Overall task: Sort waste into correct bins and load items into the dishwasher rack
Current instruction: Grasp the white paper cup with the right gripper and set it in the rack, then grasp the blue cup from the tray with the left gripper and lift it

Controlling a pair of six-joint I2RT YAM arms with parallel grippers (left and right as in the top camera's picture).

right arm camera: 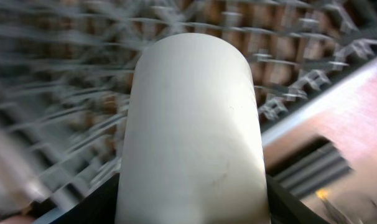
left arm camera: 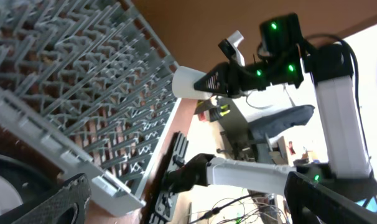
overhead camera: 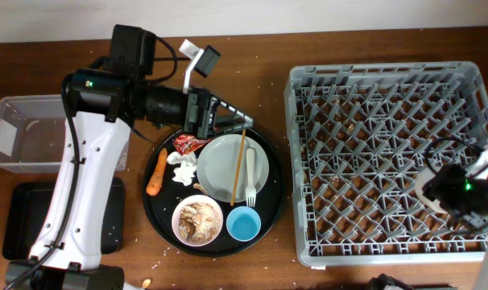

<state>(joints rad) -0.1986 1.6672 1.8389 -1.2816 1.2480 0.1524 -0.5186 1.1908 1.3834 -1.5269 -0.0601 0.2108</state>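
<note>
- The cream cup [right arm camera: 191,124] is above the grid floor of the dish rack [overhead camera: 381,71], over its near right corner. There is one such cup.
- Its long axis runs straight out from the right gripper [overhead camera: 447,192], and one round end points away from the wrist. Whether that end is the mouth or the base cannot be told.
- The right gripper's black fingers [right arm camera: 98,202] are opening at the cup's two sides.
- Left of the rack and just beside it sits one round black tray [overhead camera: 159,205].
- On that tray, nearest the rack, lies one white plate [overhead camera: 220,165].
- One chopstick [overhead camera: 238,161] and one white fork [overhead camera: 250,187] lie across the plate. They are side by side, and both long axes run from the far side to the near side.
- Nearer the camera's bottom edge stand one small blue cup [overhead camera: 244,223] and one white bowl [overhead camera: 198,221] holding beige food scraps.
- On the tray's side away from the rack are one carrot [overhead camera: 157,173], one white tissue [overhead camera: 182,171] and one red wrapper [overhead camera: 188,143]. The carrot lies lengthways like the chopstick.
- The left gripper [overhead camera: 242,119] hangs over the tray's far edge, pointing toward the rack. Its fingers are wide open.
- Farthest from the rack are two bins: one clear tub [overhead camera: 26,133] and one flat black tray [overhead camera: 22,217].
- The tub's white label [overhead camera: 4,137] is too small to read.
</note>
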